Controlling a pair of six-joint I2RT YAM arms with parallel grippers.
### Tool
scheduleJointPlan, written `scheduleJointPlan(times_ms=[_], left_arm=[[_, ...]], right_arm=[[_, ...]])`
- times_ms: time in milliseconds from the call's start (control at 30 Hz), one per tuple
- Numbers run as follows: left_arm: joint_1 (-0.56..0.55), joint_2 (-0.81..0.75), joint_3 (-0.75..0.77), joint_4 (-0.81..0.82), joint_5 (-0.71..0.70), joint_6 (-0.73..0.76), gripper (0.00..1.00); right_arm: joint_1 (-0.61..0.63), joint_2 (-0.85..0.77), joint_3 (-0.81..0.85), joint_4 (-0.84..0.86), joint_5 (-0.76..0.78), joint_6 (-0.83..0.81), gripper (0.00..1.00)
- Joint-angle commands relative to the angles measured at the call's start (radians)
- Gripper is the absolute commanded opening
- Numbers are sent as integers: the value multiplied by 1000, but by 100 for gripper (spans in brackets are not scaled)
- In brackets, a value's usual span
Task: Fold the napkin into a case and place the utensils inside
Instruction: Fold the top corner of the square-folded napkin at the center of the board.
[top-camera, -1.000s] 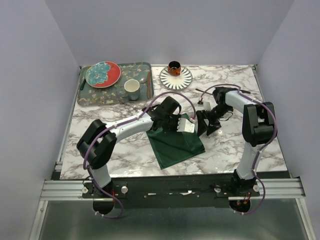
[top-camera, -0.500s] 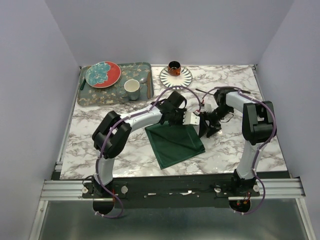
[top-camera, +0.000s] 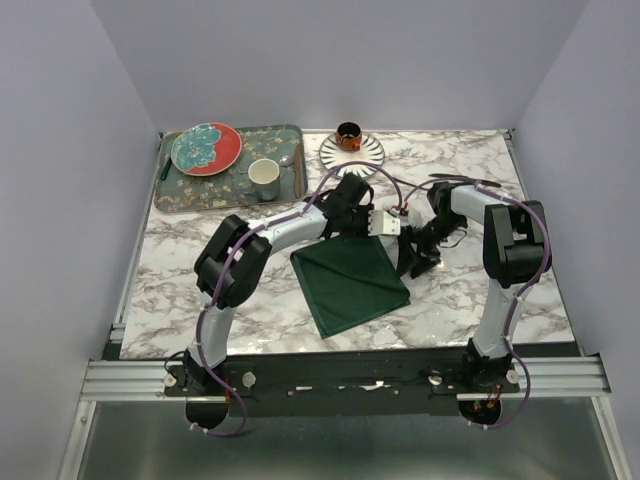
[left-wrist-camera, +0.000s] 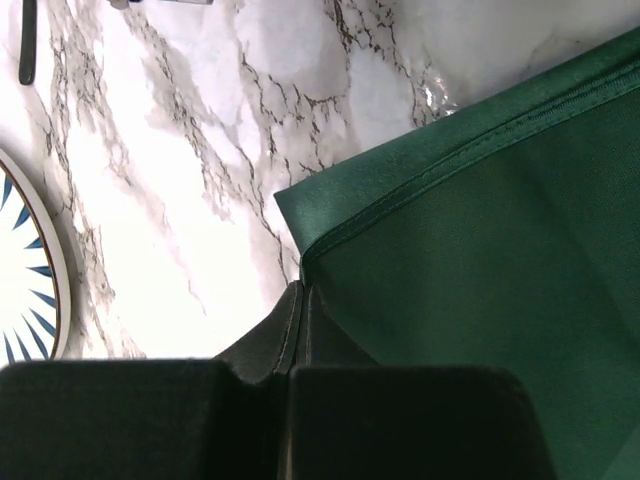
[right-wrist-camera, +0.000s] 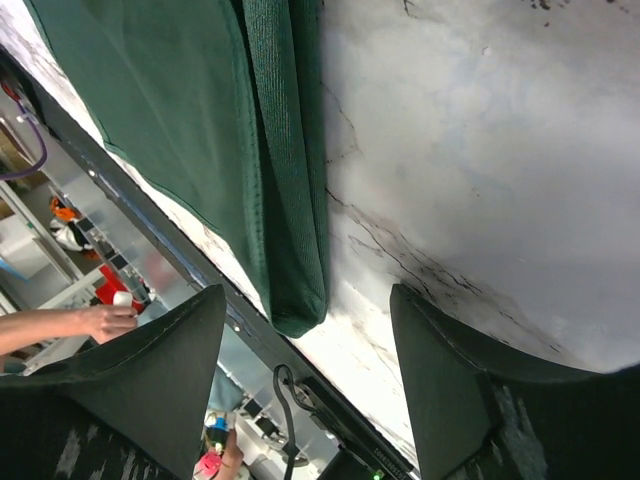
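Observation:
The dark green napkin (top-camera: 350, 285) lies folded flat on the marble table, near the front. My left gripper (top-camera: 385, 225) is at its far right corner. In the left wrist view its jaws are pressed together at the hemmed corner of the napkin (left-wrist-camera: 480, 230), shut on the cloth edge. My right gripper (top-camera: 413, 262) is open just right of the napkin. Its fingers (right-wrist-camera: 150, 380) straddle the napkin's folded right edge (right-wrist-camera: 290, 200) and bare marble. One slim black utensil (left-wrist-camera: 25, 40) shows beside the striped plate. Another thin black piece (top-camera: 480, 182) lies behind the right arm.
A floral tray (top-camera: 185, 195) at the back left holds a red and teal plate (top-camera: 206, 148), a white mug (top-camera: 264, 179) and a silver spoon. A striped plate (top-camera: 350, 157) with an orange cup (top-camera: 348, 134) stands at the back middle. The table's front edge runs just below the napkin.
My left gripper has moved from over the napkin to its far right corner, and the cloth now lies uncovered. My right gripper has shifted slightly toward the napkin's right edge.

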Motion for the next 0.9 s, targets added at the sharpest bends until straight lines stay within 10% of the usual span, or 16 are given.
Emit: scheduleJointPlan(times_ms=[0, 200, 633, 867], left_arm=[[4, 38, 33, 43, -30, -5, 0], [5, 50, 49, 46, -35, -8, 0], [46, -34, 142, -80, 17, -163, 69], [96, -106, 131, -161, 69, -278, 76]], right_arm=[[-3, 29, -21, 7, -5, 3, 75], [-3, 46, -25, 13, -5, 6, 74], [-3, 17, -45, 7, 34, 1, 76], [-6, 6, -56, 8, 41, 0, 77]])
